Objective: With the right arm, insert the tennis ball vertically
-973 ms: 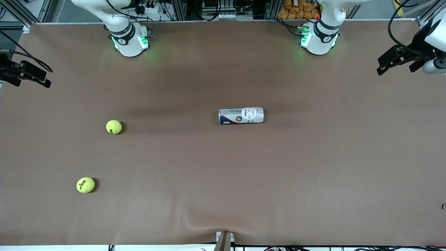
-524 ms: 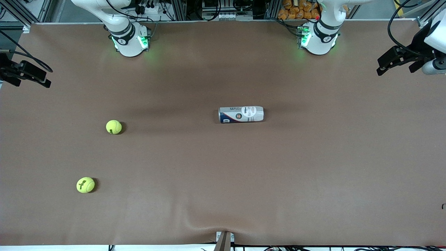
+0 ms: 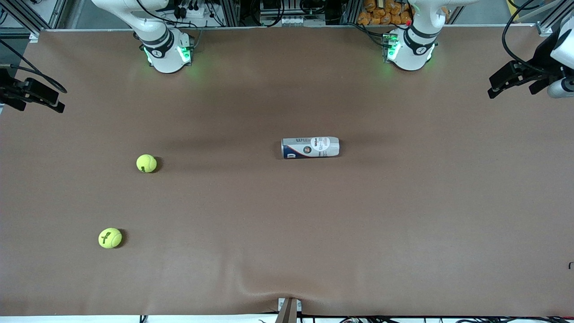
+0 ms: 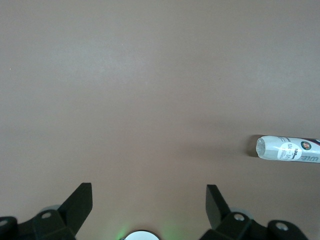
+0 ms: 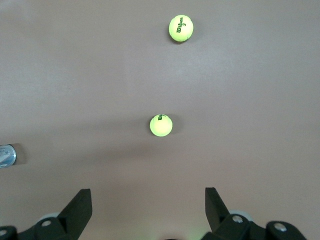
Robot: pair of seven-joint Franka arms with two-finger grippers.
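Two yellow tennis balls lie toward the right arm's end of the table, one (image 3: 146, 163) farther from the front camera and one (image 3: 110, 238) nearer to it. Both show in the right wrist view (image 5: 161, 125), (image 5: 180, 28). A white and blue ball can (image 3: 310, 147) lies on its side near the table's middle. It also shows in the left wrist view (image 4: 287, 149) and, cut off at the edge, in the right wrist view (image 5: 7, 155). My right gripper (image 5: 149, 200) is open and empty, up over its end of the table (image 3: 40, 96). My left gripper (image 4: 149, 200) is open and empty over its own end (image 3: 511, 80).
The brown table cover (image 3: 287, 233) has a small wrinkle at the front edge by a clamp (image 3: 288, 308). Both arm bases (image 3: 167, 54), (image 3: 409, 51) glow green at the back edge.
The can has rolled a little in place, its label turning. My left gripper has shifted slightly toward its own end of the table. The balls and my right gripper have not moved.
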